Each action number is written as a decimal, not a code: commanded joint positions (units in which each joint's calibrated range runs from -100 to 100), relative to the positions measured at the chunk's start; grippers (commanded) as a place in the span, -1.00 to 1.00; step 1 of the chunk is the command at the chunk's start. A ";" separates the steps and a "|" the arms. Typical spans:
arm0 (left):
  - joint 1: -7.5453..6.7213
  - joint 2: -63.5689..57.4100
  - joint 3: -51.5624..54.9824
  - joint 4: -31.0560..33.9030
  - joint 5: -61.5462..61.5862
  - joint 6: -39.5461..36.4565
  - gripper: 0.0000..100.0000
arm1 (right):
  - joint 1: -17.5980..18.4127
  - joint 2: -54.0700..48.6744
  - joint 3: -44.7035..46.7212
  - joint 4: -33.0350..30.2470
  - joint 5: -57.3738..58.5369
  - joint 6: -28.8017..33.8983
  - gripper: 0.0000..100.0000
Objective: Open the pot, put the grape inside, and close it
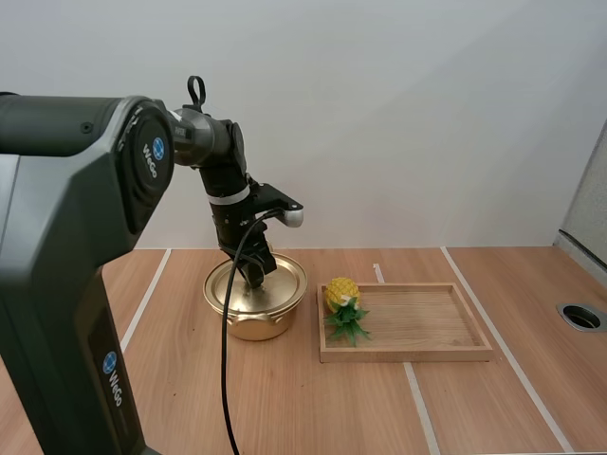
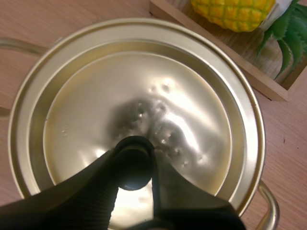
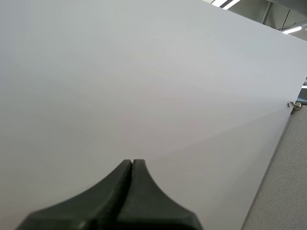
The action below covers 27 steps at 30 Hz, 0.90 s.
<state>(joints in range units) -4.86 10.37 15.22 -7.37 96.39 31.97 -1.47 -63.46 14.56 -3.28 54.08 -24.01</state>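
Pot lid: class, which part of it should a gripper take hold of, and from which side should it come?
The small dark knob at the centre of the lid, from above. The lid is a wide, shallow dome seated flat on the pot, so only the knob is narrow enough to pinch; the left gripper holds it that way.

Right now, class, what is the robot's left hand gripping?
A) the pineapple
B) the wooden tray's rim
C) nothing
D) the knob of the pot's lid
D: the left hand pinches the dark knob at the middle of the gold lid, which sits on the pot.
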 commanded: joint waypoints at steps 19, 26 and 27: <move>-0.24 0.22 -0.08 -1.59 2.19 -1.30 0.04 | -0.19 -0.65 -0.36 -0.44 -1.78 0.23 -1.00; -0.82 0.22 -0.08 -2.42 1.31 -3.48 1.00 | -0.19 -0.65 -0.36 -0.44 -1.78 0.23 -1.00; -0.91 -0.04 -0.20 -2.03 1.31 -3.53 1.00 | -0.19 -0.65 -0.36 -0.44 -1.78 0.23 -1.00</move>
<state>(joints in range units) -5.36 10.37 15.22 -9.21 97.58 29.16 -1.47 -63.46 14.56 -3.39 54.08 -24.01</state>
